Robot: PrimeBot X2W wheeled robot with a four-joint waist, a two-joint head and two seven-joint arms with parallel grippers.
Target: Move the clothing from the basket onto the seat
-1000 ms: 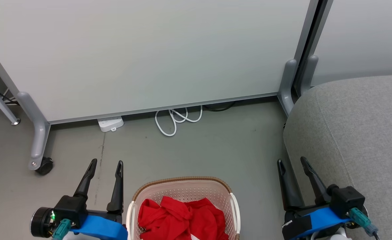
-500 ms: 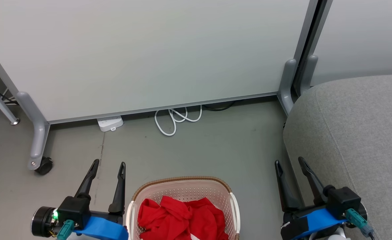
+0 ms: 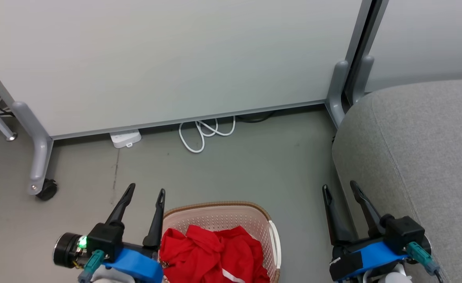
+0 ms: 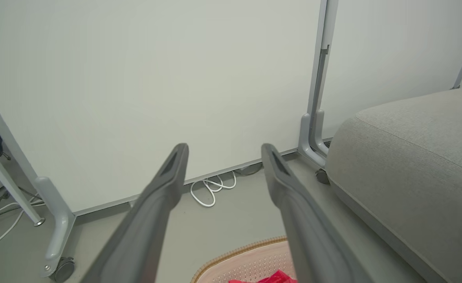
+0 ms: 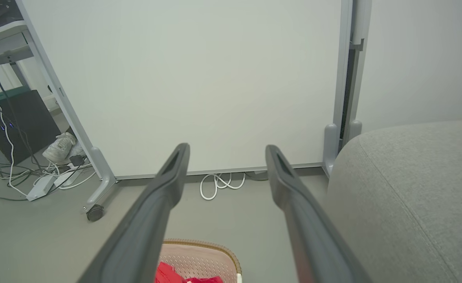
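Bright red clothing (image 3: 211,255) with a white stripe lies crumpled in the cream perforated basket (image 3: 254,220), which stands on the floor at the bottom middle of the head view. Slivers of the clothing (image 4: 272,278) (image 5: 168,273) and the basket's rim (image 4: 239,251) (image 5: 215,245) show at the bottom of both wrist views. The light grey seat (image 3: 423,149) (image 4: 411,157) (image 5: 411,188) fills the right side. My left gripper (image 3: 144,192) is open, its inner finger over the basket's left rim. My right gripper (image 3: 339,186) is open between basket and seat, holding nothing.
A pale partition panel (image 3: 168,59) on grey wheeled feet (image 3: 38,157) stands behind the basket. A white cable coil (image 3: 203,133) and a power strip (image 3: 125,138) lie at its base. Bare grey floor (image 3: 235,169) lies between panel and basket. Cables and a shoe (image 5: 60,147) lie far left.
The head view has shifted a little. My left gripper has moved right, from beside the basket to over its left rim. The right gripper has barely moved.
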